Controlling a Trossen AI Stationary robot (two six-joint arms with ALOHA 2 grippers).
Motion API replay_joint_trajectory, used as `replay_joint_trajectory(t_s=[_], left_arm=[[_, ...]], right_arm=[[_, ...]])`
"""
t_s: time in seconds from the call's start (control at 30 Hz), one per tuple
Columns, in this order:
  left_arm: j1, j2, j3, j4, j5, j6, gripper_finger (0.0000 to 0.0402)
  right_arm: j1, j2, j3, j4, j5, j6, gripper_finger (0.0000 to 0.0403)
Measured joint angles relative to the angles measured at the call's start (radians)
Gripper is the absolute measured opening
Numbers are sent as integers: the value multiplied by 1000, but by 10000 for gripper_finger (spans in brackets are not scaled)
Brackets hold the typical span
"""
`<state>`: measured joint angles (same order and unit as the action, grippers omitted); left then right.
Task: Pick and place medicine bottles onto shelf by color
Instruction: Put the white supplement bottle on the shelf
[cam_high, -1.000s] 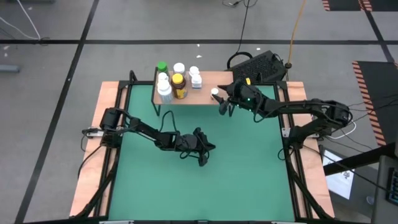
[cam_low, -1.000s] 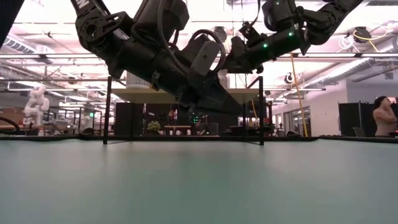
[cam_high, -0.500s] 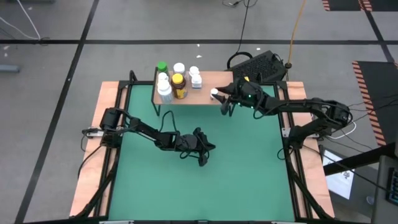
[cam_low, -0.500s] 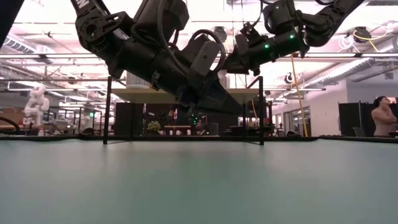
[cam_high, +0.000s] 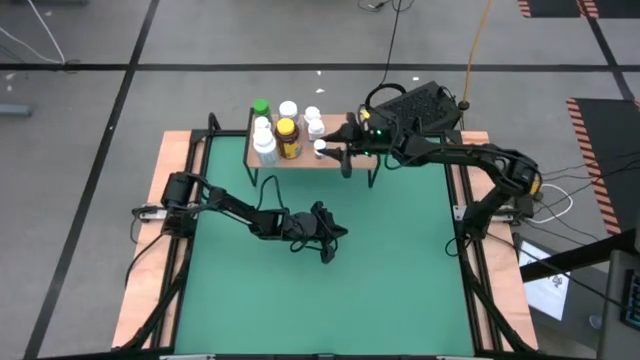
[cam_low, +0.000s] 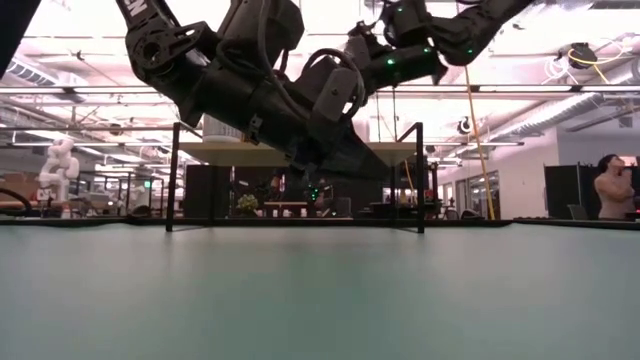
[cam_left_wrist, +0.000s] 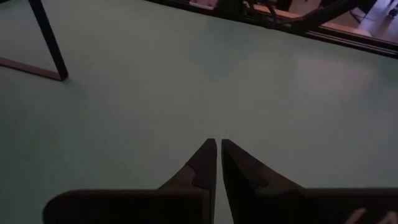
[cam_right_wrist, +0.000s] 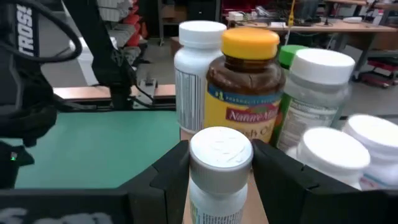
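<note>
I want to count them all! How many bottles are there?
8: one bottle in the right gripper, seven on the shelf: amber, green-capped, five white-capped. More may hide behind.

"Nature Made" on amber bottle (cam_right_wrist: 249, 93)

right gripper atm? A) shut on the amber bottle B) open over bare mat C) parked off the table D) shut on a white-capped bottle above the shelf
D: the right gripper has its fingers on both sides of a white-capped bottle over the shelf, beside the amber bottle.
</note>
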<state>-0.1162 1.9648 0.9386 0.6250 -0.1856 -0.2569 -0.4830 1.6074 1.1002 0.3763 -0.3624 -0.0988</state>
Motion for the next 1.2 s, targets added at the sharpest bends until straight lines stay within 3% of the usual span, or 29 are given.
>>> replay_joint_trajectory(t_s=[0.3, 0.67, 1.2], left_arm=[[-8, 0, 0, -31, 1, -1, 26], [-18, 0, 0, -27, 1, -11, 26], [-18, 0, 0, -26, 0, -10, 26]], right_arm=[[-14, 82, 40, 5, -8, -31, 152], [-28, 95, 41, 5, -9, -44, 154], [-28, 97, 39, 1, -9, -45, 205]])
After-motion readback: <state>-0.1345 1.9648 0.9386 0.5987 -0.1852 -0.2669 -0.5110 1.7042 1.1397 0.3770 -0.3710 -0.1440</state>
